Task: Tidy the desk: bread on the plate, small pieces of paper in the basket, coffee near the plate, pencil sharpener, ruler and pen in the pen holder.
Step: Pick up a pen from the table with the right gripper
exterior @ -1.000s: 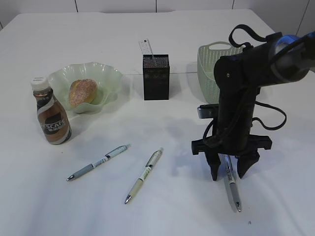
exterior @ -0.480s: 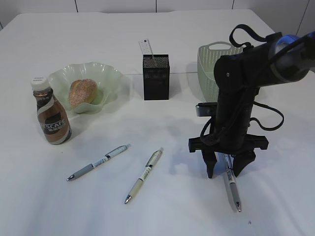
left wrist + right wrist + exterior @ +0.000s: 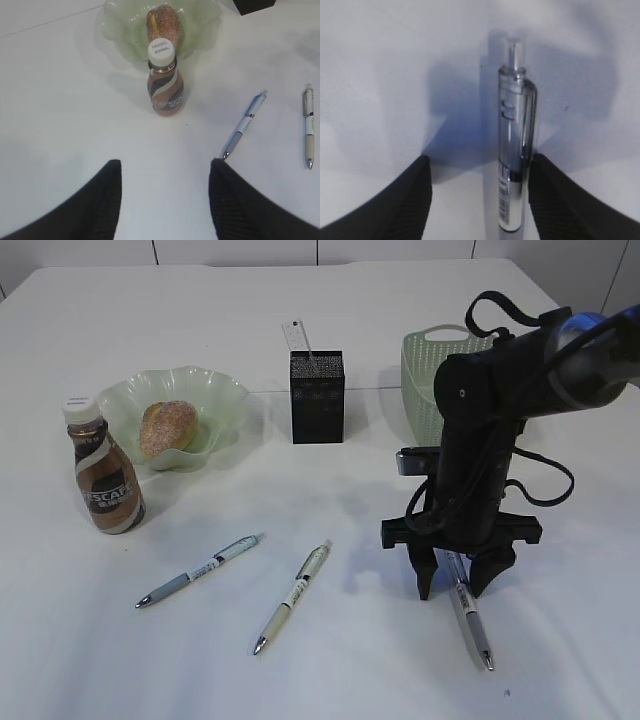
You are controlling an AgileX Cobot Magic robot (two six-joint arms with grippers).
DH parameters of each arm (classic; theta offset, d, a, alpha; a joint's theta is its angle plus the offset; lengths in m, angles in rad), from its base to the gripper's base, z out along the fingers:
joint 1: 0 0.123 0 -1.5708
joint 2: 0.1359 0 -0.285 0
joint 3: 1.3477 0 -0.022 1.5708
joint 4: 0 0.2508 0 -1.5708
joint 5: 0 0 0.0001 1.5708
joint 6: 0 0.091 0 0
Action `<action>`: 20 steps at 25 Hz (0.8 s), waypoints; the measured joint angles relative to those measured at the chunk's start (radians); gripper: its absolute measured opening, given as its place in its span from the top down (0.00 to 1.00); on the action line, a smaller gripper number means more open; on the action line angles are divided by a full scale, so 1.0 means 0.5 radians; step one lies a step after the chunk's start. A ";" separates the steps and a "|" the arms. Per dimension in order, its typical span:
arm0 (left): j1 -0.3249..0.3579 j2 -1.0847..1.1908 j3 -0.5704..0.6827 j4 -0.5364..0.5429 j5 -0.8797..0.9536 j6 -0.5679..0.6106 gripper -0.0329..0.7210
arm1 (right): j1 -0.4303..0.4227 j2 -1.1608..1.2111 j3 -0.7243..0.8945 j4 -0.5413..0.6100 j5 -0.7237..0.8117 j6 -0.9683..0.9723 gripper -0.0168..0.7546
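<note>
Black right claw straddling pen, clip visible only wrist-side

glossy clear plastic pen; matt white table; ribbed black gripper fingers; perforated holder.

Bright, even room light overhead; the white table nearly washes out. Soft shadows fall toward ten o'clock. Close up, the pen is slightly soft, ringed by bluish shadow; dark finger edges blur at six o'clock.
</note>
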 joint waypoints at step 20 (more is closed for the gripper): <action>0.000 0.000 0.000 0.024 -0.009 0.000 0.43 | 0.000 0.020 0.000 -0.013 -0.008 -0.139 0.47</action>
